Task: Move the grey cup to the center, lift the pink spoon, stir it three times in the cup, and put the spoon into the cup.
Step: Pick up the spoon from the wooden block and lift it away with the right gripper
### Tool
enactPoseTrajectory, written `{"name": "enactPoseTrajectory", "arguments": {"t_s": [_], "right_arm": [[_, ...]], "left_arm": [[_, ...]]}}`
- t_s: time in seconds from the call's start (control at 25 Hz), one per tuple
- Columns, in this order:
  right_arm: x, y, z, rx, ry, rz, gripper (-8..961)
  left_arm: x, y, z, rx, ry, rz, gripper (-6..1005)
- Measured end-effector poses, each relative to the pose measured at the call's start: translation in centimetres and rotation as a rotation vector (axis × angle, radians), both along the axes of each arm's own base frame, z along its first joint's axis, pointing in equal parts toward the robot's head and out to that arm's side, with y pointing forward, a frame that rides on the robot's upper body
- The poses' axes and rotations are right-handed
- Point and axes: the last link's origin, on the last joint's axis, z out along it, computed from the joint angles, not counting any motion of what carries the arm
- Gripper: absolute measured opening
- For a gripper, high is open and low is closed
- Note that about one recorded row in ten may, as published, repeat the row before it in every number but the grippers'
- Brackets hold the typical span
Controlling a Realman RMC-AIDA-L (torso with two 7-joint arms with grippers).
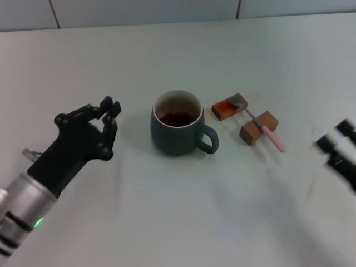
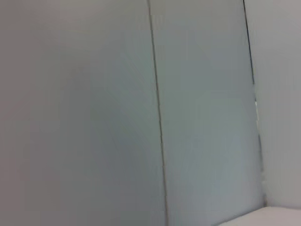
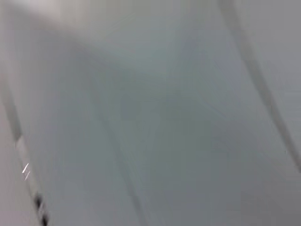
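The grey cup [image 1: 177, 132] stands upright near the middle of the table, with dark liquid inside and its handle toward the right. The pink spoon [image 1: 260, 125] lies across two brown blocks just right of the cup, with its metal bowl on the far block and its pink handle toward the near right. My left gripper [image 1: 113, 119] is shut and empty, a short way left of the cup and not touching it. My right gripper [image 1: 337, 149] is at the right edge of the head view, blurred, well right of the spoon. Neither wrist view shows the cup or the spoon.
The two brown blocks [image 1: 228, 106] [image 1: 258, 127] sit on the white table [image 1: 183, 211]. A tiled wall [image 1: 144, 10] runs behind the table. Both wrist views show only pale wall panels [image 2: 94, 113] [image 3: 164, 117].
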Motion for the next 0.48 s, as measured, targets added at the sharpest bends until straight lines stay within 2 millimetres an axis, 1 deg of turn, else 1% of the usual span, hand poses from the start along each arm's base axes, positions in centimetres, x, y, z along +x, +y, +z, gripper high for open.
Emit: {"name": "enactPoseTrajectory", "arguments": {"t_s": [0.04,0.08,0.12,0.2,0.24,0.28,0.4,0.48], "right_arm": [[1.1,0.3,1.3,-0.028,0.117,-0.084,829],[1.1,0.3,1.3,-0.028,0.117,-0.084,828],[1.5,0.5,1.6,-0.049,0.158,-0.115,828],[2.6,1.2,2.2,-0.116,0.241,-0.2,828],[3.4,1.9,2.2,-0.182,0.282,-0.264,828],[3.4,1.9,2.2,-0.182,0.282,-0.264,828],[3.8,3.0,1.7,-0.258,0.29,-0.31,828],[3.7,3.7,1.1,-0.297,0.279,-0.322,828]], "left_arm": [[-0.3,-0.2,0.1,-0.017,-0.001,-0.002,3],[-0.3,-0.2,0.1,-0.017,-0.001,-0.002,3],[-1.0,-0.8,0.0,-0.075,0.017,-0.021,3],[-1.3,-1.3,-0.2,-0.101,0.036,-0.031,74],[-1.5,-1.7,-0.4,-0.114,0.053,-0.038,110],[-1.5,-1.7,-0.4,-0.114,0.053,-0.038,145],[-1.6,-2.7,-1.3,-0.137,0.11,-0.072,275],[-1.6,-3.0,-1.6,-0.144,0.123,-0.084,368]]}}
